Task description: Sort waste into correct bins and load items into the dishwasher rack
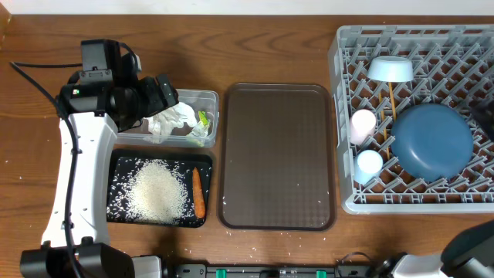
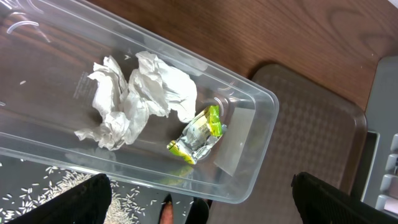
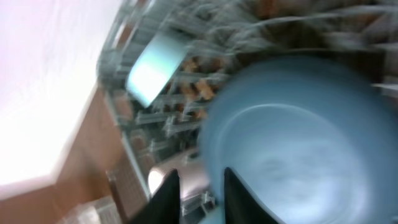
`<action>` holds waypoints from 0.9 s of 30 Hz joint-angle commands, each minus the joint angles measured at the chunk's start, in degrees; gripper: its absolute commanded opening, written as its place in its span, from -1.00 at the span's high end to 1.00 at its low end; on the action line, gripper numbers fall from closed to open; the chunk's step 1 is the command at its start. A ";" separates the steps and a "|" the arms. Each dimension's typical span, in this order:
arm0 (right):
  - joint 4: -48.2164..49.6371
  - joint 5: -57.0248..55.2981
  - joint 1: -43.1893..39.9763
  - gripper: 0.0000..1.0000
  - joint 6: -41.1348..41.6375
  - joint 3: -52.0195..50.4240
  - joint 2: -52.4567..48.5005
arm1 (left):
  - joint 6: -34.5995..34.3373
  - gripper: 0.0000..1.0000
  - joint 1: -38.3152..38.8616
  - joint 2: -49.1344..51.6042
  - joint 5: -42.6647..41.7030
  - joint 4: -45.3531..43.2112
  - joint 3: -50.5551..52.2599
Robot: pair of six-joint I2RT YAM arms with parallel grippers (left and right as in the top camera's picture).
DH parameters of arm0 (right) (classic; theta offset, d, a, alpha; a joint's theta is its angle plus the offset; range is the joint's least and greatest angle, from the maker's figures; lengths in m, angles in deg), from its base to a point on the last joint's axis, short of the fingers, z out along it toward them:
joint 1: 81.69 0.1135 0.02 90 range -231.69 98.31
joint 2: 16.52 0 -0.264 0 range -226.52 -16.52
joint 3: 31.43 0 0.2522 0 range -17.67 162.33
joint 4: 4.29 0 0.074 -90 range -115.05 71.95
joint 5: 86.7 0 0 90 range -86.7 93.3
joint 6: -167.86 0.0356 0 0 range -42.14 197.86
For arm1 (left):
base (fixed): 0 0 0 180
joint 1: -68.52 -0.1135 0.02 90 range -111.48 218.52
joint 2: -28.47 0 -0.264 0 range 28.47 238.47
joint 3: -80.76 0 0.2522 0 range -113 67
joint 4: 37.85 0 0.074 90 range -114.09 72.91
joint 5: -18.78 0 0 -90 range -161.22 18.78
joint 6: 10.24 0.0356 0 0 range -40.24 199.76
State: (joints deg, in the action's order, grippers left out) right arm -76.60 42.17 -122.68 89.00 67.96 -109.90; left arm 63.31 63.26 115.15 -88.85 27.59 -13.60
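The wooden counter point(image 1: 270, 46) is carrying 4 items: a clear tub point(image 1: 210, 96), a black tray point(image 1: 116, 159), a brown tray point(image 1: 278, 154) and a grey rack point(image 1: 337, 77).

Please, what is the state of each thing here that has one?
left gripper, open, above the clear tub
right gripper, slightly open, holding nothing; view blurred
clear tub, holds napkin and wrapper
black tray, holds rice and carrot
dishwasher rack, loaded with plate, bowl, pink cup, light-blue cup, chopsticks
brown tray, nothing large on it
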 commanded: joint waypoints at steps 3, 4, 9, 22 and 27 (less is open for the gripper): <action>-2.01 -6.67 15.80 0.06 -9.33 5.38 -0.15 | 0.35 -0.89 -0.20 0.02 0.37 0.15 -0.52; -1.88 -9.25 18.60 -0.18 -9.33 5.40 -0.15 | 0.35 -0.90 -0.20 0.02 0.37 0.15 -0.52; -3.48 -19.96 32.54 -0.99 -9.33 5.40 -0.17 | 0.35 -0.89 -0.20 0.02 0.37 0.15 -0.52; -3.89 -20.46 49.29 -0.99 -9.31 5.35 -0.17 | 0.35 -0.89 -0.20 0.02 0.37 0.15 -0.52; -3.89 -20.44 50.58 -0.98 -9.31 5.35 -0.17 | 0.35 -0.89 -0.20 0.02 0.37 0.15 -0.52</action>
State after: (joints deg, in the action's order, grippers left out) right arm -80.40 22.37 -72.93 80.52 72.59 -109.90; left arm 63.29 63.26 115.15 -88.85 27.59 -13.60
